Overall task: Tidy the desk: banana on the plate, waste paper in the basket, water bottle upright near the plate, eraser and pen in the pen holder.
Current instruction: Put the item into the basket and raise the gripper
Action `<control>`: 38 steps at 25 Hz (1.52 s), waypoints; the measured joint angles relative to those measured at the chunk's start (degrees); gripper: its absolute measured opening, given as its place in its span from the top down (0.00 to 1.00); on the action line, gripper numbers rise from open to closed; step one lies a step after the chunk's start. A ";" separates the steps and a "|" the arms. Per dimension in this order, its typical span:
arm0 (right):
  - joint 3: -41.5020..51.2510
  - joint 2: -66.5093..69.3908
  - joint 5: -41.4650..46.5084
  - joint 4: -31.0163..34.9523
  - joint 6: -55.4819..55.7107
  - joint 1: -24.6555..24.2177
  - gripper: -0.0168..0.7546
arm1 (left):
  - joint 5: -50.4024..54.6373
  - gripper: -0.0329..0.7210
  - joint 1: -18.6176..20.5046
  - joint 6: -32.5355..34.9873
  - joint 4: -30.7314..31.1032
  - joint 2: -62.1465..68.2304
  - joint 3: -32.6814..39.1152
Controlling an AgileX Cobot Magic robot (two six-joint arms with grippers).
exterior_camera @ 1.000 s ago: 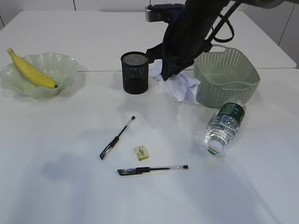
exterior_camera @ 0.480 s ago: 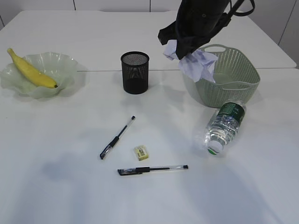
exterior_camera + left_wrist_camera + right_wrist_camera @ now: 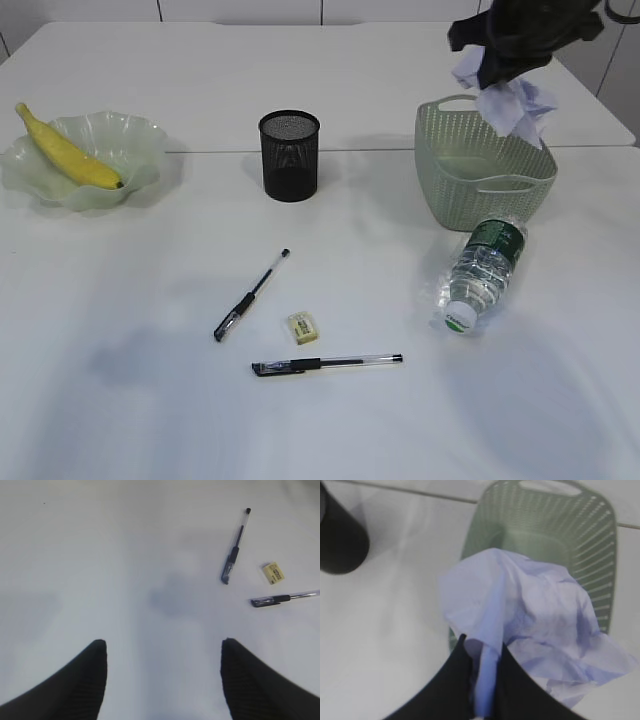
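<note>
My right gripper (image 3: 492, 62) (image 3: 483, 650) is shut on the crumpled waste paper (image 3: 515, 103) (image 3: 530, 625) and holds it in the air above the green basket (image 3: 485, 185) (image 3: 592, 540). The banana (image 3: 65, 150) lies on the pale green plate (image 3: 140, 150). The water bottle (image 3: 482, 272) lies on its side in front of the basket. Two pens (image 3: 250, 296) (image 3: 325, 364) and a yellow eraser (image 3: 303, 327) lie on the table in front of the black mesh pen holder (image 3: 290, 155). My left gripper (image 3: 163, 647) is open and empty above bare table; the pens (image 3: 234, 560) (image 3: 280, 599) and eraser (image 3: 273, 573) lie to its right.
The table (image 3: 150, 400) is white, with a seam running across behind the pen holder. The pen holder also shows at the top left of the right wrist view (image 3: 340, 535).
My right gripper has lifted the waste paper from beside the pen holder and carried it up and to the right, over the basket. Nothing else has moved.
</note>
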 joint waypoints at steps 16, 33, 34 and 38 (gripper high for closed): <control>-1.40 6.66 -12.89 3.63 0.09 -4.50 0.94 | -3.26 0.28 0.00 0.00 -0.10 0.00 0.00; -4.28 12.30 -14.76 4.96 0.09 -4.50 0.54 | -4.91 0.28 0.00 0.00 -0.10 0.00 0.00; -4.28 12.30 -14.65 4.96 0.09 -4.50 0.48 | -5.18 0.28 0.00 0.00 -0.10 0.00 0.00; -4.28 12.30 -14.03 4.96 0.09 -4.50 0.33 | -5.82 0.28 0.00 0.00 -0.10 0.00 0.00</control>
